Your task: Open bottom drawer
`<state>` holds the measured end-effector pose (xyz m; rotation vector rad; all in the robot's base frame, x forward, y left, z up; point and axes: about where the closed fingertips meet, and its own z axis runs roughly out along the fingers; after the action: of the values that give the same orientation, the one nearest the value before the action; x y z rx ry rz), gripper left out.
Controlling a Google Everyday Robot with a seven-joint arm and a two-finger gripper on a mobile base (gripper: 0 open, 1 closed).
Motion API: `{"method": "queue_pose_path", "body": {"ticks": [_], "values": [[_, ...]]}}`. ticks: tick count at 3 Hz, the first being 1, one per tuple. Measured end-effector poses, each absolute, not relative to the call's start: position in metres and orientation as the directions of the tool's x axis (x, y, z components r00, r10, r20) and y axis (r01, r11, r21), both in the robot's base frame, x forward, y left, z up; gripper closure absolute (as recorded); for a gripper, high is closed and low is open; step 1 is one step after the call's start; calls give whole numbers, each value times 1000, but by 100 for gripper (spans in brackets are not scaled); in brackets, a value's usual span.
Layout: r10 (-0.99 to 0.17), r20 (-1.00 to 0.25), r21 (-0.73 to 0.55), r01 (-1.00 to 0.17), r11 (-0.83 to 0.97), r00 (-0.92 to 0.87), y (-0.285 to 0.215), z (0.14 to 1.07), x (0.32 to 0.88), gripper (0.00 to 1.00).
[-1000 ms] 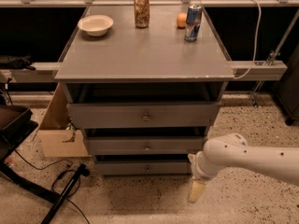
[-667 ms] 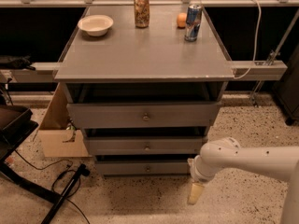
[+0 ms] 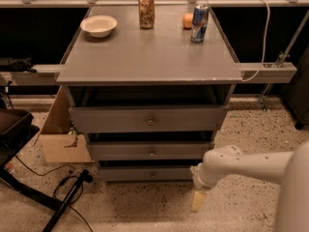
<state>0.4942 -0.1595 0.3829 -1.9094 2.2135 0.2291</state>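
The bottom drawer (image 3: 145, 174) is the lowest and narrowest of three grey fronts under the grey table, with a small round knob (image 3: 152, 175) at its centre. A dark gap shows above its front. My white arm comes in from the right. The gripper (image 3: 198, 200) hangs at its end, pointing down toward the floor, just right of the bottom drawer's right end and slightly below it. It is not touching the knob.
The middle drawer (image 3: 149, 151) and top drawer (image 3: 147, 120) stand above. On the table top (image 3: 145, 57) are a white bowl (image 3: 99, 25), a can (image 3: 146, 11), a blue can (image 3: 199, 22) and an orange (image 3: 188, 20). A cardboard box (image 3: 60, 139) and cables (image 3: 67, 187) lie at the left.
The arm and gripper have shifted slightly left, closer to the bottom drawer's right end. The drawers have not moved.
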Motion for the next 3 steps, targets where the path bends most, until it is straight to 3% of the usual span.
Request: {"method": "queue_pose_path", "body": {"ticks": [1, 3], "values": [[-960, -250, -9, -991, 136, -129, -145, 319, 513, 0], [-986, -112, -27, -991, 130, -126, -144, 216, 566, 0]]}}
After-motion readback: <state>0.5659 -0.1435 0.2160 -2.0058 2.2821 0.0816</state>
